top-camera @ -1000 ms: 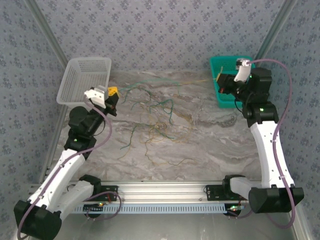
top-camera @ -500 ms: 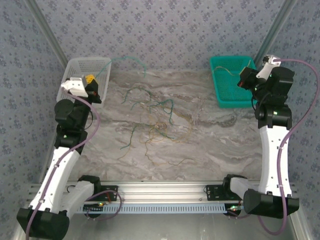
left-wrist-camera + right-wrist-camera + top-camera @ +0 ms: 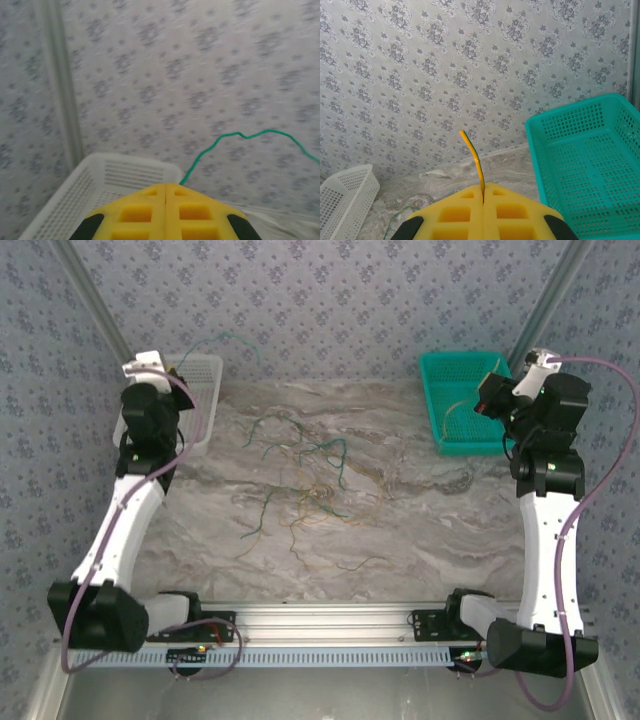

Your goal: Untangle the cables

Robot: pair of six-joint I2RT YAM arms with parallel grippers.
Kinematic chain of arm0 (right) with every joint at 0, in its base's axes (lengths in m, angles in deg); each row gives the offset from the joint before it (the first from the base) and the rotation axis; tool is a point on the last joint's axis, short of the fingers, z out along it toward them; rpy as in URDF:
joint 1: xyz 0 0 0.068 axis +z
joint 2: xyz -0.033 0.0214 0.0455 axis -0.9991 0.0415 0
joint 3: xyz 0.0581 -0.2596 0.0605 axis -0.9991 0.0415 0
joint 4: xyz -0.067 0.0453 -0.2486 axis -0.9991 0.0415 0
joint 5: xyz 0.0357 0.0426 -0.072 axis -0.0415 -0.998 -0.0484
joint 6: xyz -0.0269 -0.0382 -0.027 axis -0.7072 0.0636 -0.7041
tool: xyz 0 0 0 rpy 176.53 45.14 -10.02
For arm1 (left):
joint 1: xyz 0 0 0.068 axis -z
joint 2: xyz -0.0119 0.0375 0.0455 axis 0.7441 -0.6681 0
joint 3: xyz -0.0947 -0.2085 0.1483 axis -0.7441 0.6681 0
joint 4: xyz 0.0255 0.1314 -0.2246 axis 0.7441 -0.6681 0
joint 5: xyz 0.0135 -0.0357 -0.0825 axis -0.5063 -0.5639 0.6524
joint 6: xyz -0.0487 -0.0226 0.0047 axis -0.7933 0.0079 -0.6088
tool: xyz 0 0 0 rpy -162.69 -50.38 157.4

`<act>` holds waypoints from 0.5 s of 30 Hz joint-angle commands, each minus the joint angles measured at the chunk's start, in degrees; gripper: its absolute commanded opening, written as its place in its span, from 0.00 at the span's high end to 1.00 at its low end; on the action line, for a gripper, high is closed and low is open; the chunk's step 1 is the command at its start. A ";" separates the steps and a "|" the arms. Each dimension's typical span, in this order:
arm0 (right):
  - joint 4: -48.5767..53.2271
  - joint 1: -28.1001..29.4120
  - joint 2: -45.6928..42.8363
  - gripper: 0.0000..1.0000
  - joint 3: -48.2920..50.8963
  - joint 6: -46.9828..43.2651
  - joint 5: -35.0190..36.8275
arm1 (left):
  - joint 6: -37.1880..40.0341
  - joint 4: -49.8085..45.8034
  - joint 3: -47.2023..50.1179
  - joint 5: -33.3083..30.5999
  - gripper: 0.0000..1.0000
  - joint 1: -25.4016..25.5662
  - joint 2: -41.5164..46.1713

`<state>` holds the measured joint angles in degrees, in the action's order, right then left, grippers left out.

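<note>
Left arm (image 3: 125, 530) and right arm (image 3: 548, 540) had white links, black joint housings and black bases (image 3: 520, 645). A thick purple cable (image 3: 603, 480) looped along each. A small green LED (image 3: 549, 466) glowed on the right arm. Fingers (image 3: 145, 212) were yellow blocks with square recesses, black at the outer edges.

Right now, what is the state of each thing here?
Left hand: shut on a thin green cable, held in the air.
Right hand: shut on a thin yellow cable.
White plastic mesh basket: open side up.
Teal plastic mesh basket: open side up.
Other green and yellow cables: tangled on the marble table.
</note>
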<state>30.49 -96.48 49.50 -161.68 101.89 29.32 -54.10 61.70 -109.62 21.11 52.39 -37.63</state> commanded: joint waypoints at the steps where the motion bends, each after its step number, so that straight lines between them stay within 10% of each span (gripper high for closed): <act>1: -0.53 -0.18 -1.65 1.00 -1.58 -0.82 -0.80 | -2.13 -7.22 -6.28 -7.18 1.00 -4.21 -6.13; 15: -1.34 1.41 -1.09 1.00 0.84 -0.45 -1.20 | -8.22 -16.31 -18.63 -12.88 1.00 -11.77 -28.53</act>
<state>30.45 -95.67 48.30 -161.31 101.50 28.88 -60.85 46.85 -126.45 9.70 40.92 -64.38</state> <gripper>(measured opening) 0.058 0.065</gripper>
